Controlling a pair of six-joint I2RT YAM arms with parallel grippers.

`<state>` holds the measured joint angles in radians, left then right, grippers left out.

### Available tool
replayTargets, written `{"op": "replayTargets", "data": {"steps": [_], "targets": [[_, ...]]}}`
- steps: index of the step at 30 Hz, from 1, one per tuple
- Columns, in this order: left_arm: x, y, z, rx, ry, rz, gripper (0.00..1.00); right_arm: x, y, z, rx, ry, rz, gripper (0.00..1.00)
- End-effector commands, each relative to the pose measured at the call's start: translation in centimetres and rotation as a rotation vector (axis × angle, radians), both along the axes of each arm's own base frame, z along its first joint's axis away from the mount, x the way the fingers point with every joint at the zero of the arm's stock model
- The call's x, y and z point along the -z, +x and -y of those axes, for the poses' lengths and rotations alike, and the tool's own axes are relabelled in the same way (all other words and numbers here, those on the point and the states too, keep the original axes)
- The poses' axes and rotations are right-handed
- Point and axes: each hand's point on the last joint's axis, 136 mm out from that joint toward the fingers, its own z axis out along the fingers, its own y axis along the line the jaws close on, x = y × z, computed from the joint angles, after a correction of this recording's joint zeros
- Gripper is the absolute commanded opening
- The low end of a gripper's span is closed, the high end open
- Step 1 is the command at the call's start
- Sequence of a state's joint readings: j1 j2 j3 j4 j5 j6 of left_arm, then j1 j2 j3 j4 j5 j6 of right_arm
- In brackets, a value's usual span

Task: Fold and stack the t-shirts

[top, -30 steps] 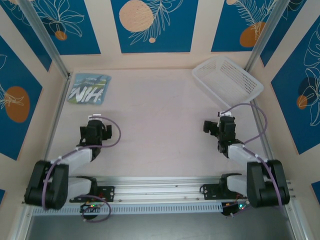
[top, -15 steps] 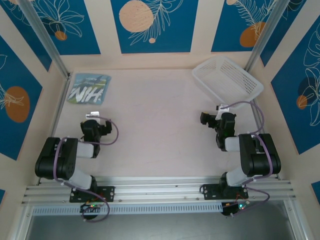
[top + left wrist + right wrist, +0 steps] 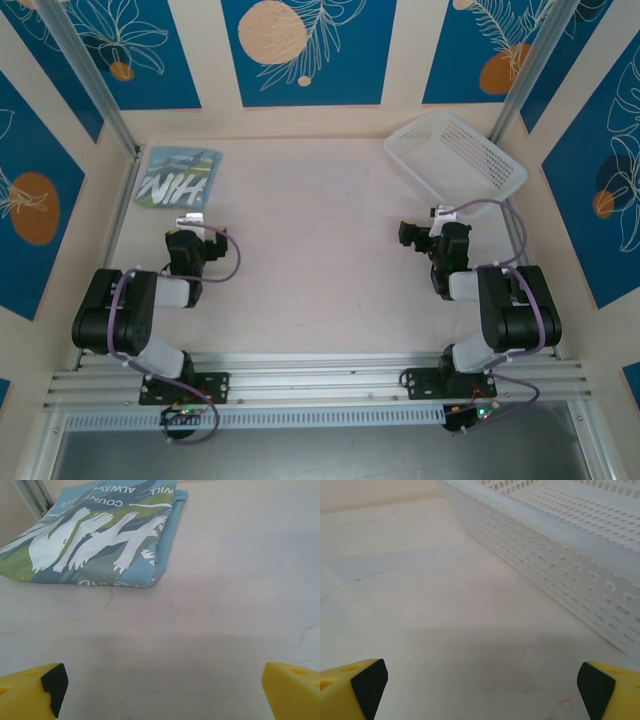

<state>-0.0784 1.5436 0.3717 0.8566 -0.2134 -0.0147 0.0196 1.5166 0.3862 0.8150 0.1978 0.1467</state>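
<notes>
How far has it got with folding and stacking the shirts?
Done: one t-shirt lies folded in the far left corner of the table. In hand: nothing; the left tool and right tool are both open above bare table. Left: possibly nothing, since the basket holds no shirt.

The tabletop [image 3: 320,265] carries one t-shirt [image 3: 180,178], folded, at the far left corner; if a second one lies under it, I cannot tell. There is one basket [image 3: 455,160], at the far right corner. At the near edge stand two arms, the left arm [image 3: 125,320] and the right arm [image 3: 515,315]. Grippers are also two: left gripper [image 3: 192,244], right gripper [image 3: 420,236]. Each has two yellow fingers [image 3: 27,692], so four together.
</notes>
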Motion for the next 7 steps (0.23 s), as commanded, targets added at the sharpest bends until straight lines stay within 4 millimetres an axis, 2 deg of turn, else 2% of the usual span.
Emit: {"op": "replayTargets", "data": {"steps": [1, 4, 7], "targets": [[-1.0, 0.4, 0.5, 0.025, 0.014, 0.036, 1.0, -0.8, 0.6, 0.0, -0.003, -0.028, 0.03, 0.99], [-1.0, 0.4, 0.5, 0.026, 0.014, 0.034, 1.0, -0.8, 0.6, -1.3, -0.101, -0.01, 0.019, 0.99], [-1.0, 0.4, 0.5, 0.026, 0.014, 0.035, 1.0, -0.8, 0.6, -1.3, -0.104, -0.006, 0.021, 1.0]]}}
